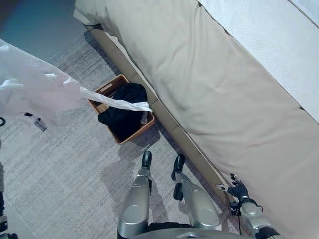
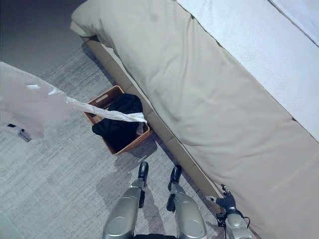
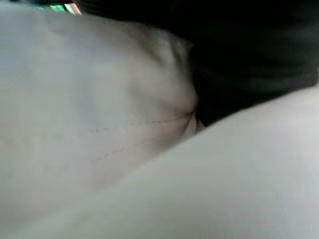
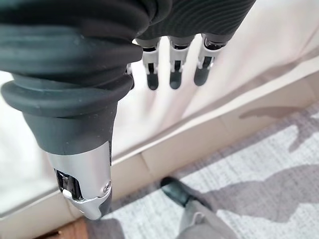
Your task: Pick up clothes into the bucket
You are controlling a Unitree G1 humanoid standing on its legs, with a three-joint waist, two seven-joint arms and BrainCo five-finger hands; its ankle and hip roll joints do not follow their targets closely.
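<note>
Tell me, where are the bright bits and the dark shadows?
Left eye view: the bed is brightly lit, and the basket casts a shadow on the carpet beside it. Left wrist view: pale cloth, with a dark patch past it.

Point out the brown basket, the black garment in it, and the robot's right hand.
Brown basket (image 1: 110, 87): left eye view, far rim.
Black garment (image 1: 127, 107): left eye view, middle of the heap.
Right hand (image 1: 238, 189): left eye view, back of hand.

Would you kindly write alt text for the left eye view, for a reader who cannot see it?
A white garment hangs at the left, its sleeve trailing over a brown basket with dark clothes, beside a beige bed. The right hand hangs relaxed by the bed.
</note>
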